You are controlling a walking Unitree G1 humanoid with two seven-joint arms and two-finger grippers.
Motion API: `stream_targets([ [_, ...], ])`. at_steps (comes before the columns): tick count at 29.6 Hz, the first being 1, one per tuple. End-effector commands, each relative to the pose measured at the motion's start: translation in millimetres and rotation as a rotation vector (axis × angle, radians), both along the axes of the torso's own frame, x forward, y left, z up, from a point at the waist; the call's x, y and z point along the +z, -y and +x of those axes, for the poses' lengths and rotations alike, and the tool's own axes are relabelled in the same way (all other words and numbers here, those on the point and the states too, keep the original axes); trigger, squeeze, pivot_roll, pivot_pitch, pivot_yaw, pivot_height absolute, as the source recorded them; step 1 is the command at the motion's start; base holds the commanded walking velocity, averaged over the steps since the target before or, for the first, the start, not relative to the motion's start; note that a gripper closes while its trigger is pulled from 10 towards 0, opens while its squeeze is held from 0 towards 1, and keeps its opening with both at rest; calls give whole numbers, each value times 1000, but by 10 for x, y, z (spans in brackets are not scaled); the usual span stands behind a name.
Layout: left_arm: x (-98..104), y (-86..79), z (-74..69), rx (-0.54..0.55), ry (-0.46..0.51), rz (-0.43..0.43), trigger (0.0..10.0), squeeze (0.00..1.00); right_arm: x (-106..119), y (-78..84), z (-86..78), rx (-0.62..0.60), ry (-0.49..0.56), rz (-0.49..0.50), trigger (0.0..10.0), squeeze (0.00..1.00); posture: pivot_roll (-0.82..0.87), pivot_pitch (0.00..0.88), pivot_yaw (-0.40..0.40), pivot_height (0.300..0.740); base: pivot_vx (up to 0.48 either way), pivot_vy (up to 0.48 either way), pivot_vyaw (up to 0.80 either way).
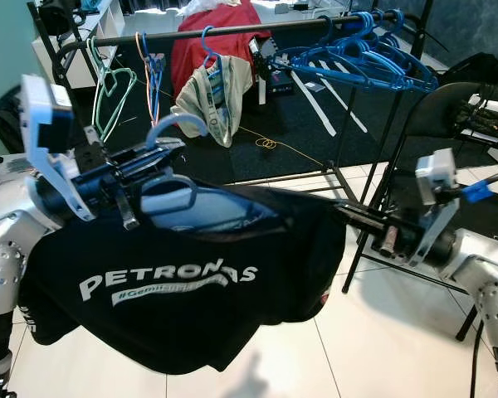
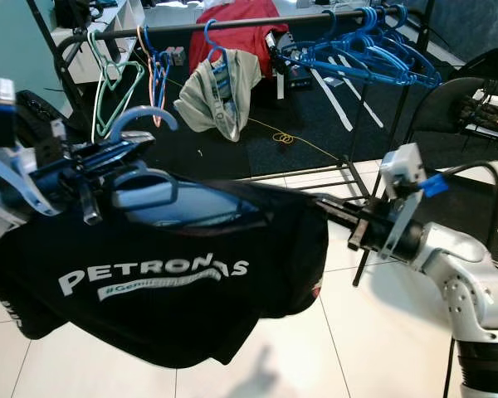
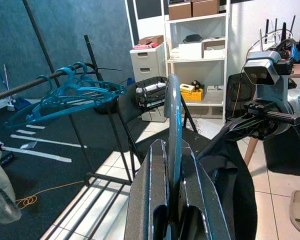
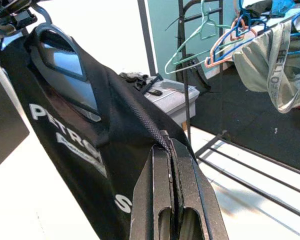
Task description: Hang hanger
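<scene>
While held level, hanger [image 1: 176, 124] hook up.

Even indoor light, sharp, glossy floor

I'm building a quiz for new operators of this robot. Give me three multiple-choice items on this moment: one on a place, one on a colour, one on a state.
1. Where does the cluster of blue hangers sit on the rail?
A. robot's right end
B. robot's left end
C. on the floor

2. What colour is the shirt that the robot carries?
A. red
B. black
C. white

3. What is the right end effector doing?
A. open and free
B. shut on a chair leg
C. shut on the shirt

Answers: 1 A, they bunch at the rail's right end. 2 B, black fabric with white lettering. 3 C, the right wrist view shows the shirt's edge pinched between its fingers.
</scene>
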State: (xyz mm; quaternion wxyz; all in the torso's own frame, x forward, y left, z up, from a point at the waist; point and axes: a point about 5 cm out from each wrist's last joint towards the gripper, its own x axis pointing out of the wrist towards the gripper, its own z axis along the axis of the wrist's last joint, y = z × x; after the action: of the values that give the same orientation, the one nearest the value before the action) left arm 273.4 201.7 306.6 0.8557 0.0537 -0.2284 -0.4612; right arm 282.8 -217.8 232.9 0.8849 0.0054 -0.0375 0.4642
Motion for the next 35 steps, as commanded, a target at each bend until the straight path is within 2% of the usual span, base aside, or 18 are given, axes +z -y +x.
stream_targets([
  [1, 64, -50, -52, 8, 36, 9, 10000, 0, 45, 75, 21, -43, 23, 10, 0, 0, -99, 101, 72, 740, 0, 0, 0],
  [2, 64, -50, -52, 8, 36, 9, 10000, 0, 45, 75, 21, -43, 23, 10, 0, 0, -99, 101, 72, 740, 0, 0, 0],
  [5, 145, -36, -166, -82, 68, -7, 10000, 0, 43, 230, 132, -182, 32, -31, 0, 0, -101, 103, 65, 740, 0, 0, 0],
  [6, 145, -36, -166, -82, 68, -7, 10000, 0, 43, 230, 132, -182, 32, -31, 0, 0, -101, 103, 65, 740, 0, 0, 0],
  [7, 172, 0, -304, -195, 85, 9, 10000, 0, 26, 303, 184, -257, 30, -44, 0, 0, -101, 103, 65, 740, 0, 0, 0],
  [10, 179, 11, -342, -228, 89, 12, 10000, 0, 23, 323, 198, -279, 29, -44, 0, 0, -101, 103, 65, 740, 0, 0, 0],
  [11, 177, 28, -400, -278, 93, 39, 10000, 0, 30, 344, 214, -301, 30, -39, 0, 0, -101, 106, 66, 740, 0, 0, 0],
  [13, 177, 28, -400, -278, 93, 39, 10000, 0, 30, 344, 214, -301, 30, -39, 0, 0, -101, 106, 66, 740, 0, 0, 0],
  [16, 160, 47, -465, -332, 93, 87, 10000, 0, 44, 378, 240, -331, 31, -24, 0, 0, -99, 107, 65, 740, 0, 0, 0],
  [21, 183, 70, -406, -288, 109, 40, 10000, 0, 2, 337, 236, -312, 19, -39, 0, 0, -102, 108, 65, 740, 0, 0, 0],
  [24, 202, 100, -330, -237, 113, -10, 10000, 0, -61, 242, 219, -268, 8, -59, 0, 0, -102, 108, 65, 740, 0, 0, 0],
  [26, 182, 85, -175, -107, 110, -27, 10000, 0, -83, 146, 196, -219, 5, -52, 0, 0, -103, 108, 65, 740, 0, 0, 0],
  [27, 182, 85, -175, -107, 110, -27, 10000, 0, -83, 146, 196, -219, 5, -52, 0, 0, -103, 108, 65, 740, 0, 0, 0],
  [28, 183, 49, -101, -37, 110, -41, 10000, 0, -80, 121, 184, -202, 6, -47, 0, 0, -103, 108, 65, 740, 0, 0, 0],
  [32, 219, -22, -63, 13, 117, -90, 10000, 0, -84, 128, 182, -204, 8, -54, 0, 0, -103, 108, 65, 740, 0, 0, 0],
  [35, 215, -36, -69, 11, 115, -88, 10000, 0, -70, 145, 190, -216, 11, -50, 0, 0, -106, 110, 68, 740, 0, 0, 0],
])
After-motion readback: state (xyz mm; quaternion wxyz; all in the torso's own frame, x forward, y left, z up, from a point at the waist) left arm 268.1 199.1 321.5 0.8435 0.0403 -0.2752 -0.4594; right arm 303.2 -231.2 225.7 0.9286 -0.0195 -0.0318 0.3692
